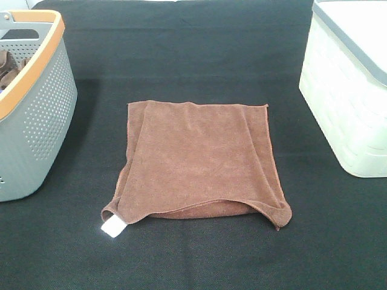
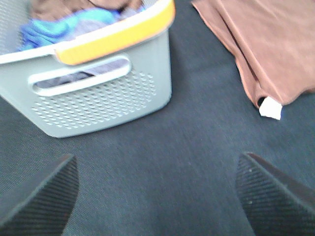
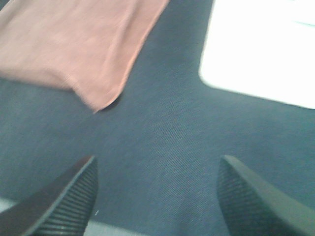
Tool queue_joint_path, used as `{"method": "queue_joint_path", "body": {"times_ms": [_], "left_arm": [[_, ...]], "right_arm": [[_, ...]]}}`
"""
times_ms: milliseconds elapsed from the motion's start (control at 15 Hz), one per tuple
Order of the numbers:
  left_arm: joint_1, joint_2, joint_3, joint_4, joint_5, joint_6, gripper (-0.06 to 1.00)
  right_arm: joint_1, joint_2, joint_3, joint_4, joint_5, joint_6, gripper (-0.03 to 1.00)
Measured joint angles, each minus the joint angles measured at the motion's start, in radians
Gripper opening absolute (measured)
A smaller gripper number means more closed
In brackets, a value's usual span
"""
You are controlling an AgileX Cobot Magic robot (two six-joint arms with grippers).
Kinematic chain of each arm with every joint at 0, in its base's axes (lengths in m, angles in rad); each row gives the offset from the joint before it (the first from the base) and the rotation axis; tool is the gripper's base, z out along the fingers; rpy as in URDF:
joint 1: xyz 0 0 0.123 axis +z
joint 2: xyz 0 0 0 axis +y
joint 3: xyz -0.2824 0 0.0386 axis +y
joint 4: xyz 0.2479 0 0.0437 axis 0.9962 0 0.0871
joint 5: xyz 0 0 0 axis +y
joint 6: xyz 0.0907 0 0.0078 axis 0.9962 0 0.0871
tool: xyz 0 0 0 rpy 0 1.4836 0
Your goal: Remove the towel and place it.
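towel (image 1: 199, 163) folded flat mid black cloth (image 1: 181, 48), white tag (image 1: 112, 227) at near-left corner | grey basket (image 1: 36, 115) left, white bin (image 1: 347, 103) right | left gripper (image 2: 157, 191) fingers spread, empty | right gripper (image 3: 155, 196) fingers spread, empty

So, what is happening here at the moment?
Nothing is being handled right now. The brown towel lies folded on the black table, between the grey basket with some laundry inside and the white box. Both grippers, the left gripper and the right gripper, are above the cloth-covered table near the towel's front corners, jaws wide open and empty.
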Motion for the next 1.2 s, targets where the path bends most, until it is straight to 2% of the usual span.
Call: {"method": "queue_joint_path", "body": {"times_ms": [267, 1200], "left_arm": [[0.003, -0.072, 0.000, 0.001, 0.000, 0.000, 0.82], [0.003, -0.072, 0.000, 0.001, 0.000, 0.000, 0.82]], "right_arm": [[-0.027, -0.132, 0.002, 0.020, 0.001, 0.000, 0.66], [-0.027, -0.137, 0.002, 0.022, 0.001, 0.000, 0.66]]}}
